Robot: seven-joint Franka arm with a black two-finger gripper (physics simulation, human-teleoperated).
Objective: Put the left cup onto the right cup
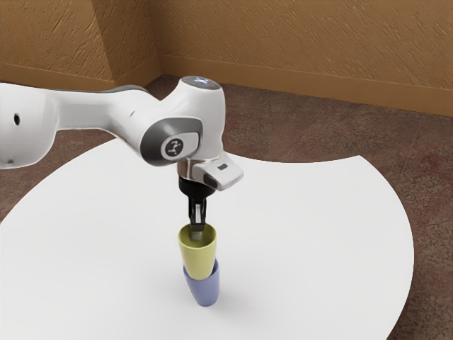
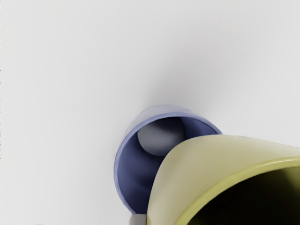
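Note:
A yellow-green cup (image 1: 197, 251) is held just over the mouth of a blue cup (image 1: 203, 285), which stands upright on the white round table (image 1: 318, 234). My black gripper (image 1: 197, 225) hangs straight down over the yellow-green cup, shut on its rim with one finger inside and one outside. In the wrist view the yellow-green cup (image 2: 220, 183) looms just under my hand, tilted over the open blue cup (image 2: 136, 164), whose grey inner bottom is visible.
The white table spreads wide around the cups, with its curved edge at the exterior view's right and brown carpet (image 1: 354, 120) beyond. Wooden walls stand at the back.

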